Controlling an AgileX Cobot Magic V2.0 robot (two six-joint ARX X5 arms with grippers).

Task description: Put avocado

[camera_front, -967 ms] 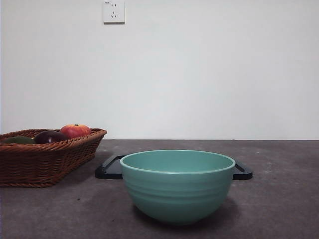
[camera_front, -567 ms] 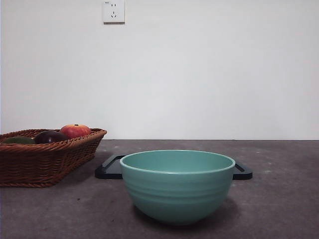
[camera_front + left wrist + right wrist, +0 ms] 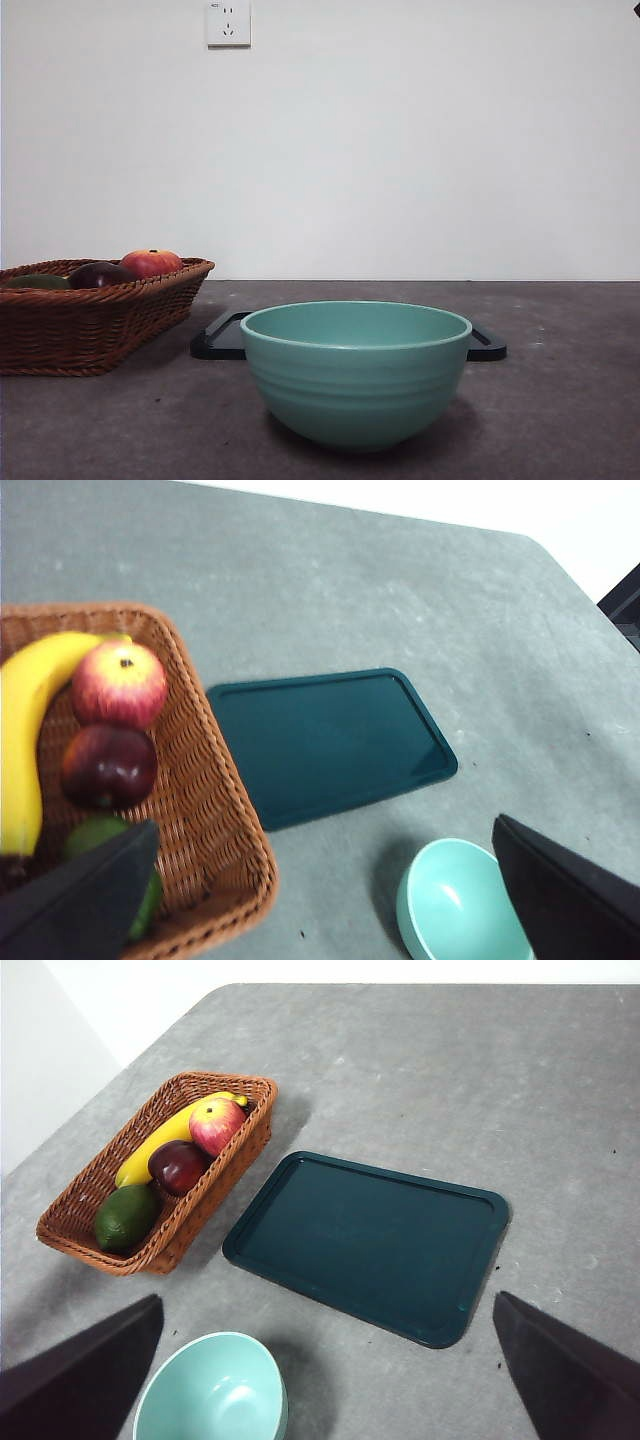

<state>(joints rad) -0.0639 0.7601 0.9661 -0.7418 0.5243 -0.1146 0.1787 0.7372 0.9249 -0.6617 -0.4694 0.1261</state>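
The avocado (image 3: 126,1217) is dull dark green and lies at one end of the wicker basket (image 3: 96,1241). It shows as a low green sliver (image 3: 38,282) in the front view and sits partly behind my left jaw (image 3: 100,832) in the left wrist view. Both grippers hang high above the table, jaws spread wide, nothing between them. My left gripper (image 3: 320,900) is off to the side of the basket and the bowl. My right gripper (image 3: 325,1375) is short of the tray's near edge. A black tip (image 3: 634,8) shows at the front view's top right corner.
The basket also holds a banana (image 3: 170,1140), a red-orange apple (image 3: 218,1125) and a dark maroon fruit (image 3: 178,1165). A dark teal tray (image 3: 370,1245) lies flat beside the basket. A light teal bowl (image 3: 355,372) stands in front of the tray, nearest the front camera.
A small black tip has appeared at the top right corner of the front view. Nothing on the table has moved.
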